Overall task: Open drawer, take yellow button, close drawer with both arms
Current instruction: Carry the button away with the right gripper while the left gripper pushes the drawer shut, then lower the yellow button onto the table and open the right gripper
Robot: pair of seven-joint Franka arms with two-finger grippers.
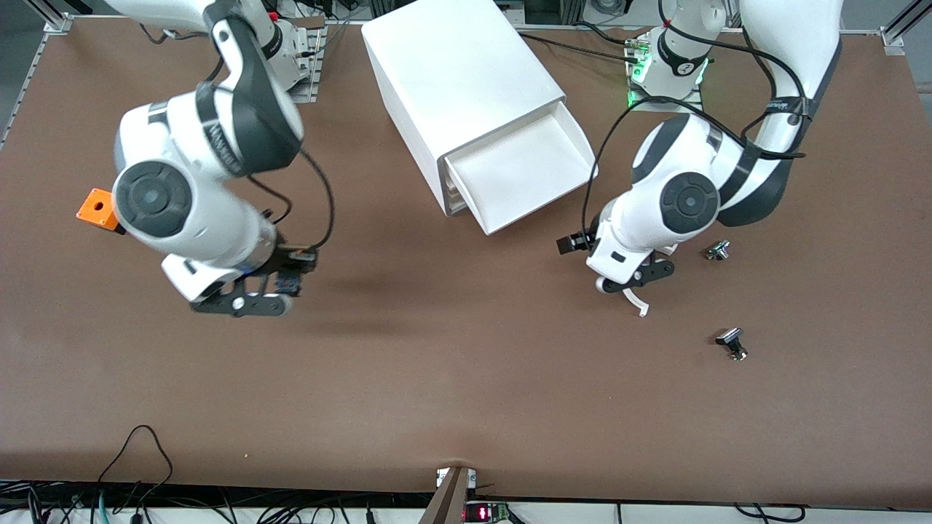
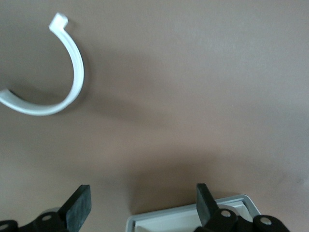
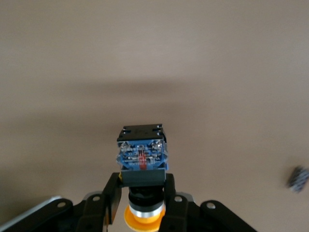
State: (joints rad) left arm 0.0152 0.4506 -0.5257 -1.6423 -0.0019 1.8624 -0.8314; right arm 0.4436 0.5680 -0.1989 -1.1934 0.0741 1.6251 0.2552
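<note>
My right gripper (image 1: 280, 289) is shut on the button (image 1: 290, 282) and holds it above the bare table, toward the right arm's end. In the right wrist view the fingers (image 3: 112, 195) clamp the button's black body (image 3: 142, 159). Its blue contact block points away and its yellow-orange cap (image 3: 142, 220) sits between the jaws. The white cabinet (image 1: 459, 80) has its drawer (image 1: 520, 175) pulled open, and the drawer looks empty. My left gripper (image 1: 632, 280) is open and empty, high over the table beside the drawer, next to a white curved strip (image 1: 635, 300). That strip also shows in the left wrist view (image 2: 75, 72), apart from the left gripper (image 2: 142, 205).
An orange box with a hole (image 1: 98, 209) lies partly hidden by the right arm. A small silver piece (image 1: 717, 250) and a black-capped silver-stemmed piece (image 1: 732, 343) lie toward the left arm's end. Cables run along the table's near edge.
</note>
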